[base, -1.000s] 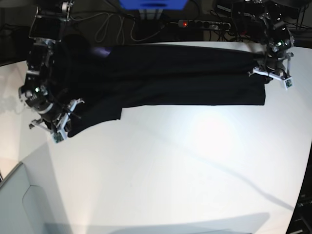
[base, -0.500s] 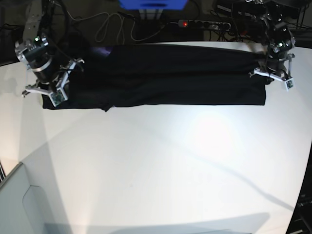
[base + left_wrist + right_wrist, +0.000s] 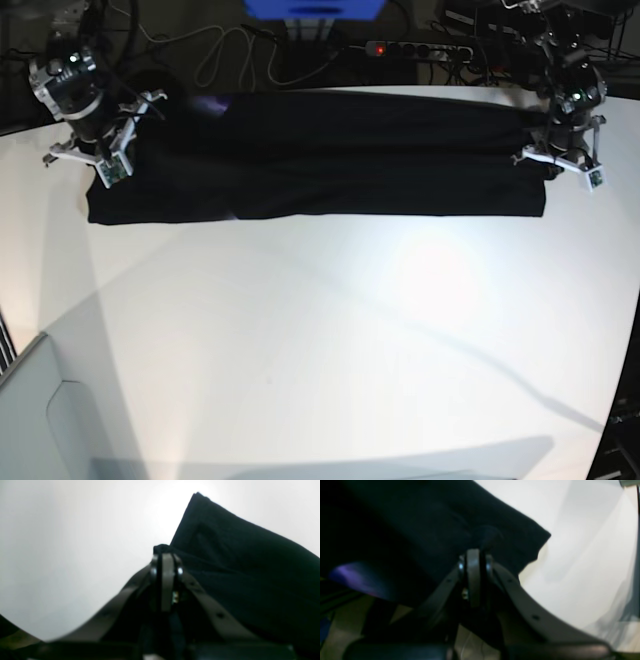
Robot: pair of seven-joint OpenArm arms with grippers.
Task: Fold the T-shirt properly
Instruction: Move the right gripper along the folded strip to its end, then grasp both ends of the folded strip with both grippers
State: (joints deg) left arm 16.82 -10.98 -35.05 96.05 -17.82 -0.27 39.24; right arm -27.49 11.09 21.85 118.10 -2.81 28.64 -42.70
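The black T-shirt (image 3: 330, 160) lies stretched in a long folded band along the far side of the white table (image 3: 350, 340). My right gripper (image 3: 108, 168), on the base view's left, is shut on the cloth at that end. In the right wrist view, the right gripper (image 3: 474, 552) pinches a bump of the T-shirt (image 3: 440, 525), and a purple patch (image 3: 357, 580) shows below. My left gripper (image 3: 556, 160) is shut on the opposite end. In the left wrist view, the left gripper (image 3: 166, 555) holds a fold of the T-shirt (image 3: 237, 567).
Behind the table's far edge lie a power strip (image 3: 420, 48) with a red light, loose cables (image 3: 225, 55) and a blue object (image 3: 312, 8). A grey panel (image 3: 40, 420) sits at the near left corner.
My right gripper has carried its end of the shirt from the near left toward the far left corner, pulling the hanging cloth out into a straight band. The left gripper has barely moved.
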